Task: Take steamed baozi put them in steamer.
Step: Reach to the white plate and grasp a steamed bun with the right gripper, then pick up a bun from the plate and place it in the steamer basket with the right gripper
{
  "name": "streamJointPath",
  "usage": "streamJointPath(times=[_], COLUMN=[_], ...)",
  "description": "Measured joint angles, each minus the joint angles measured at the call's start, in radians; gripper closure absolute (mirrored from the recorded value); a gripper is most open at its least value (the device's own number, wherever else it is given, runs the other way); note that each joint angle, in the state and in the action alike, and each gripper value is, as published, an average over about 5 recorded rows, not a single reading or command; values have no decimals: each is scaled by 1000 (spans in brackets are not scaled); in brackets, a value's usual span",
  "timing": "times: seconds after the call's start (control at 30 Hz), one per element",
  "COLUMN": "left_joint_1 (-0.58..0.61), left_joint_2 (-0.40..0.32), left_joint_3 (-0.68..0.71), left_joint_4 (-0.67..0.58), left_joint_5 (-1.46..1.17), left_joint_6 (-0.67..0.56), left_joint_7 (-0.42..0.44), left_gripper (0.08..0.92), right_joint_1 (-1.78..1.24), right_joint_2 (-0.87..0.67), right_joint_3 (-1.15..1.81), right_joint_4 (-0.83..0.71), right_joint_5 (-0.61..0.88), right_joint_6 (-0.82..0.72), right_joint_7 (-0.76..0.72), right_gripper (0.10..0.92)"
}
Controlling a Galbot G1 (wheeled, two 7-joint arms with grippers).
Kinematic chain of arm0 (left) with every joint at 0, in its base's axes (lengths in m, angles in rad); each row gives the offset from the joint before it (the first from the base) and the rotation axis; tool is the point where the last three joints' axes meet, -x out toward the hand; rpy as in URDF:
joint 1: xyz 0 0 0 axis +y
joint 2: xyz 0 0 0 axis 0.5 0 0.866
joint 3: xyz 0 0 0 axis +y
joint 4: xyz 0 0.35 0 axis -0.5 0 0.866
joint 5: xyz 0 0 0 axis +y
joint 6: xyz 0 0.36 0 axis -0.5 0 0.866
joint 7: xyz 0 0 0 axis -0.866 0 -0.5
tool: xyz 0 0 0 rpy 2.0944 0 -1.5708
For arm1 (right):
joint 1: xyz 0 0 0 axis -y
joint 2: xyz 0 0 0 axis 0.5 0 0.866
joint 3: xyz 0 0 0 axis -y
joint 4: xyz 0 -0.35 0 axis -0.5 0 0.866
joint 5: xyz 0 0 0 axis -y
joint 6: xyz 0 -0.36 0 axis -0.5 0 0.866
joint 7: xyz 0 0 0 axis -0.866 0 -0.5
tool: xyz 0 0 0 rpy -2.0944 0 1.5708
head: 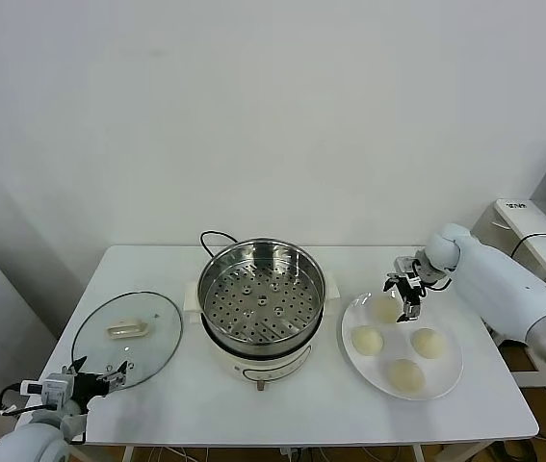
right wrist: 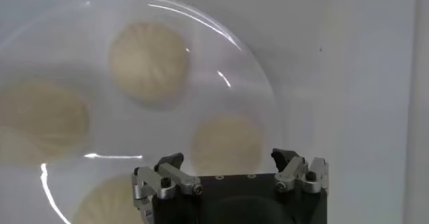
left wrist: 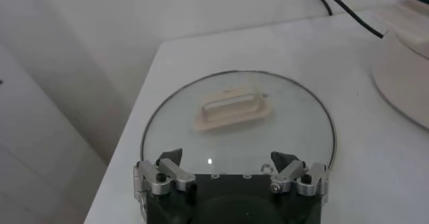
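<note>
The right gripper (head: 403, 295) hangs open and empty over the flat white plate (head: 446, 385) near the table's right edge, where four round cream-white baozi (head: 367, 340) lie. The shiny round steel steamer (head: 261, 291) stands mid-table, well apart. The left gripper (head: 94, 377), open and empty, waits at the front-left corner by one round glass lid (head: 128, 337).

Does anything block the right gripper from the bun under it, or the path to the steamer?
Nothing visible. The right gripper hangs open over the rear baozi on the plate; the steamer stands lidless and empty.

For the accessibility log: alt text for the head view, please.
The right gripper, open, hovers over the far baozi of four on a white plate. The steamer stands empty mid-table, and the left gripper rests by the glass lid.
</note>
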Motion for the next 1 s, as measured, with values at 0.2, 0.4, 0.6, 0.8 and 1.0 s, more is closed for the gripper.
streamJointPath(times=[0.2, 0.4, 0.6, 0.8, 1.0], left_joint_1=[-2, -5, -5, -3, -1], left_joint_2=[0, 1, -2, -6, -1], left_joint_3=[3, 5, 6, 9, 11], left_joint_4=[1, 6, 8, 11, 13], left_joint_5=[0, 0, -2, -2, -7], left_joint_6=[1, 1, -1, -1, -1], left_joint_7=[0, -1, -2, -4, -6], left_gripper=[177, 177, 177, 177, 177], right_joint_1=[-14, -23, -9, 79, 255], right_joint_2=[19, 35, 28, -11, -25], right_joint_3=[17, 34, 21, -62, -179], right_joint_4=[-22, -33, -17, 53, 106], right_joint_5=[-12, -18, -7, 66, 179], right_joint_6=[1, 4, 10, 21, 80], right_joint_7=[8, 19, 17, 0, -42], right_gripper=[364, 497, 543, 542, 541])
